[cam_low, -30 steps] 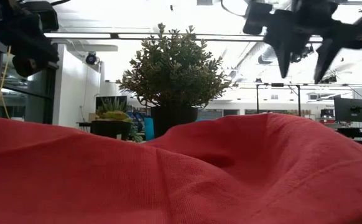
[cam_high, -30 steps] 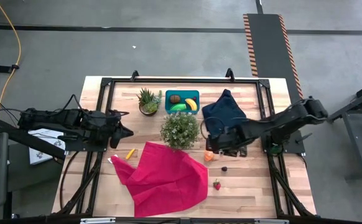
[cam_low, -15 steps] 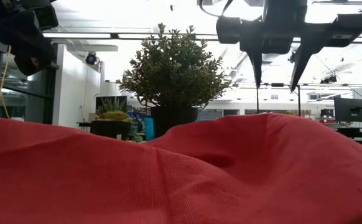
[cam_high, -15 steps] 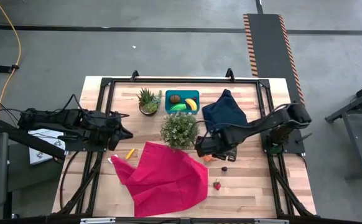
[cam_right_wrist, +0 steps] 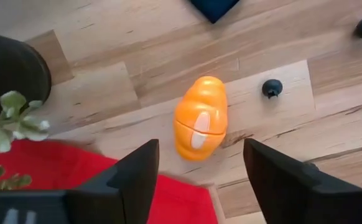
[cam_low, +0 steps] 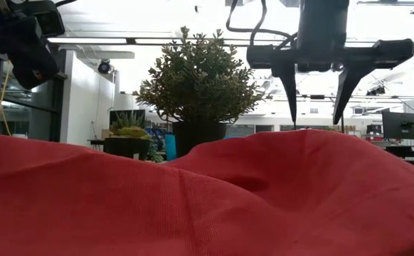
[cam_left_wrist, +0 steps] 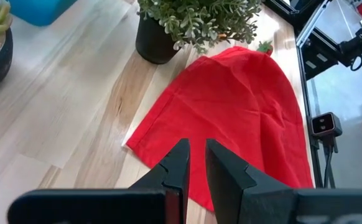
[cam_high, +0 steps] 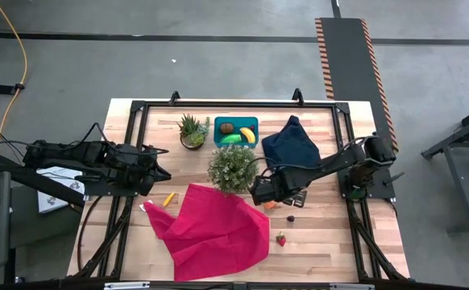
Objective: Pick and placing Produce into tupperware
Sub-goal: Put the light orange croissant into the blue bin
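Note:
An orange piece (cam_right_wrist: 201, 118) of produce lies on the bare wood beside the red cloth's edge (cam_high: 269, 205). My right gripper (cam_right_wrist: 200, 144) hangs open above it, pointing down, with one finger on either side and touching nothing; in the low view it (cam_low: 316, 121) stands over the cloth's hump. The teal tupperware (cam_high: 236, 130) at the table's far side holds a brown oval, a green piece and a yellow banana. A red strawberry (cam_high: 281, 239) and a dark bit (cam_high: 291, 217) lie near the front right. My left gripper (cam_high: 163, 171) waits shut over the table's left side.
A red cloth (cam_high: 214, 229) covers the near middle, with a small yellow piece (cam_high: 168, 199) by its left corner. A bushy potted plant (cam_high: 233, 167) stands close left of my right gripper. A succulent (cam_high: 192, 130) and a navy cloth (cam_high: 291, 145) flank the tub.
My right gripper has gone toward the table's left edge and come down, rolling about its own line until both fingers point straight down over the orange piece. Nothing on the table has moved.

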Robot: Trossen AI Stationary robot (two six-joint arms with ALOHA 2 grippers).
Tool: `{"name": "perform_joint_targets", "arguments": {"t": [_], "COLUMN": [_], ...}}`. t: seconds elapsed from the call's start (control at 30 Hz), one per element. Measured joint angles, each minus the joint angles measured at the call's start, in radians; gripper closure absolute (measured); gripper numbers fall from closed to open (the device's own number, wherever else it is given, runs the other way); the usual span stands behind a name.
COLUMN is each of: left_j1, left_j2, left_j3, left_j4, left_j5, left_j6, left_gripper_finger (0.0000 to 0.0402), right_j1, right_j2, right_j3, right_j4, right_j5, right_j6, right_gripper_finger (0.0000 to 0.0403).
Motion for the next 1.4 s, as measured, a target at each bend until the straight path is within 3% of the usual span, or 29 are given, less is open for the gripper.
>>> {"name": "perform_joint_targets", "arguments": {"t": [0.23, 0.6, 1.4], "left_j1": [0.0, 0.0, 0.0], "left_j2": [0.0, 0.0, -0.001], "left_j3": [0.0, 0.0, 0.0], "left_j4": [-0.005, -0.013, -0.033], "left_j5": [0.0, 0.0, 0.0], "left_j6": [-0.005, -0.008, -0.027], "left_gripper_finger": [0.0362, 0.0362, 0.0362], "right_j1": [-0.009, -0.019, -0.045], "right_j2": [0.001, 0.002, 0.087], "right_j3": [-0.001, -0.112, -0.115], "right_j4": [-0.027, 0.142, 0.204], "right_j5": [0.001, -0.026, -0.067], "right_j6": [0.041, 0.11, 0.103], "right_gripper_finger": [0.0146, 0.0146, 0.0146]}}
